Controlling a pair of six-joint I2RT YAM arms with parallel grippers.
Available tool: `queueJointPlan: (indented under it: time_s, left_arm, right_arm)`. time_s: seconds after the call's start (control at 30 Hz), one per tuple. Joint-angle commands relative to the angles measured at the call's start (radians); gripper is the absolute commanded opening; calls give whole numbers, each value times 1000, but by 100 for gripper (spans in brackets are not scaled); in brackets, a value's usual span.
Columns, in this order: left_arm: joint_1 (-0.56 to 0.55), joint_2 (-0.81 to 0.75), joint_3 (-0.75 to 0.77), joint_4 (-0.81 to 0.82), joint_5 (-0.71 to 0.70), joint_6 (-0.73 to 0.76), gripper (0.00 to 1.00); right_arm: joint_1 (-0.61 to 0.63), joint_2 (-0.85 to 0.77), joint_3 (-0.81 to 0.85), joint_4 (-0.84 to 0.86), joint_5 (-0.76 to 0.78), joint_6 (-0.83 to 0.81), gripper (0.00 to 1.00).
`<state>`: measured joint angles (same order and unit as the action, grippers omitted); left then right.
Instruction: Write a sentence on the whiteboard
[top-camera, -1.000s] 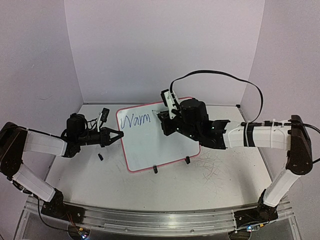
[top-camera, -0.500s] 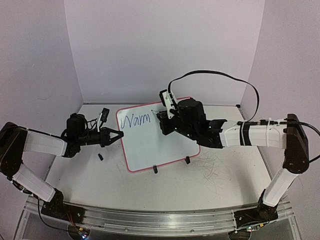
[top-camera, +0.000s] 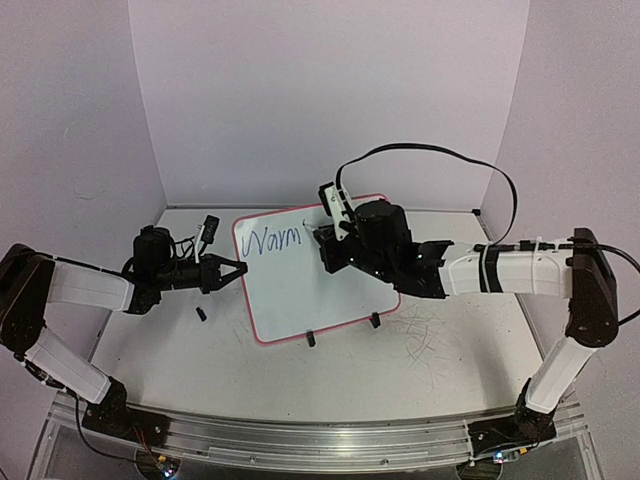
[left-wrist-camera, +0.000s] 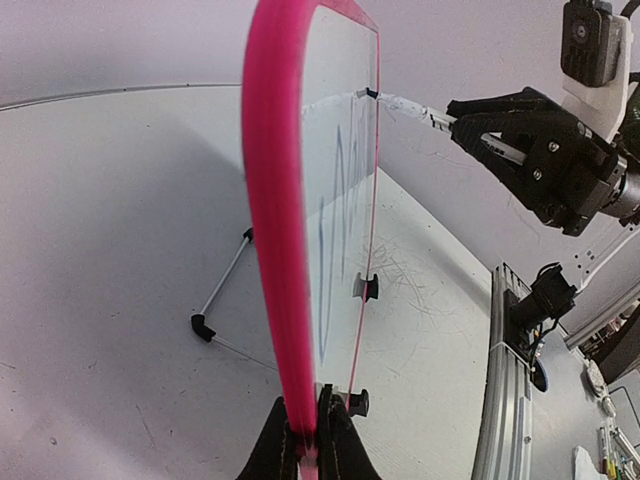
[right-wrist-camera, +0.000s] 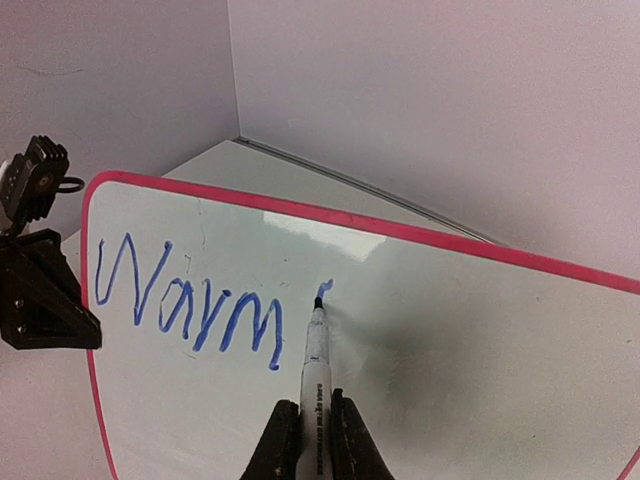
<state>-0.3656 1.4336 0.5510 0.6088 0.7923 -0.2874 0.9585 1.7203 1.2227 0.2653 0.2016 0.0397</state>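
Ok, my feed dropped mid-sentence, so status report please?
Left end effector shut on edge of small pink-framed glossy whiteboard. Right end effector shut on white marker, tip at a fresh stroke after dark blue script "Warm". Nothing blocking.

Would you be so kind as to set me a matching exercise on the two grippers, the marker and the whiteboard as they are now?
Things:
1. left gripper
2. right gripper
3. marker
4. whiteboard

States:
A. has a pink-red frame
B. shut on the marker
C. tip on the whiteboard, just right of the word "Warm"
D. clamped on the whiteboard's edge

Pairs: 1-D, 2-B, 3-C, 4-A.
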Motion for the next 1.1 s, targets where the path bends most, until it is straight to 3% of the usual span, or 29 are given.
queueJointPlan:
  time_s: [0.0,0.9,1.07]
  left_arm:
    - [4,-4,39,8,-30,54,0]
    - [4,-3,36,3,-33,59,0]
    - [4,-4,36,2,-32,59,0]
  right_arm:
    - [1,-18,-31,-19,3,27,0]
    - [8,-74,-94,-34,52,48,0]
    - [8,-124,-114,31,-60,33,0]
